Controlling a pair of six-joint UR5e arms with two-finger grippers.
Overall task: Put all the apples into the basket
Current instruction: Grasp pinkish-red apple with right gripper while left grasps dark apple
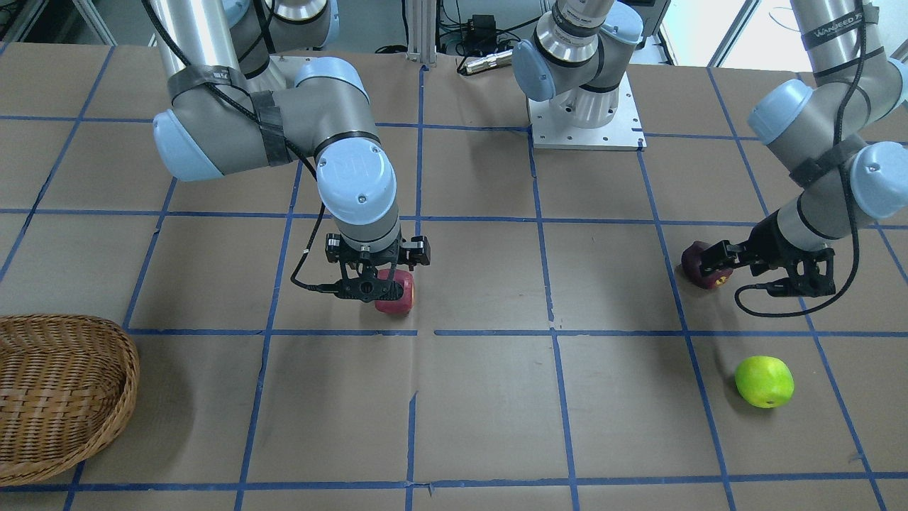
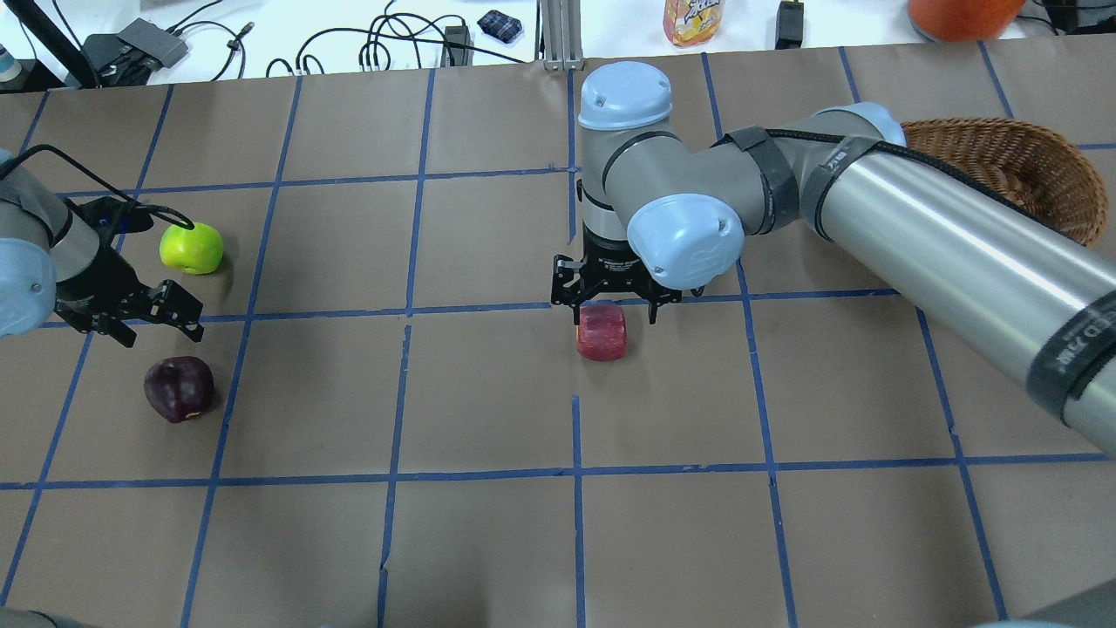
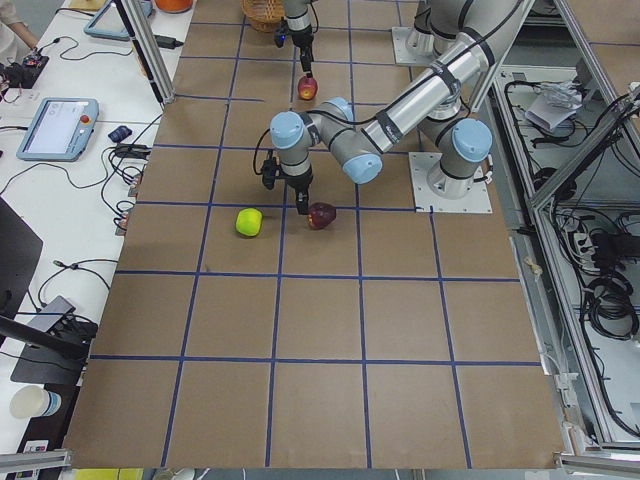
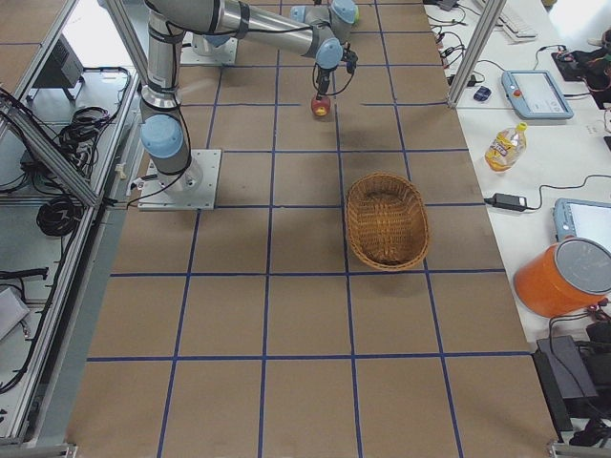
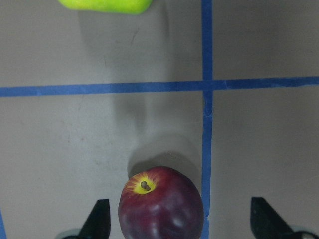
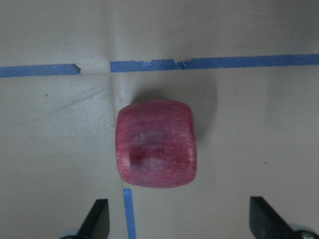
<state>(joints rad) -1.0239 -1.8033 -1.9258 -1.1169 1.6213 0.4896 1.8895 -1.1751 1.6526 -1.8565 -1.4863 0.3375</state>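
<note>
The red apple lies on its side near the table's middle. My right gripper hangs open just over it, a finger on either side, apart from it. The maroon apple lies at the table's left end. My left gripper is open above the maroon apple, not gripping it. The green apple lies loose beyond it. The wicker basket stands empty at the far right.
The right arm's long link crosses above the table in front of the basket. A mounting plate holds an arm base at the robot's side. A drink bottle, an orange bucket and cables lie beyond the far edge.
</note>
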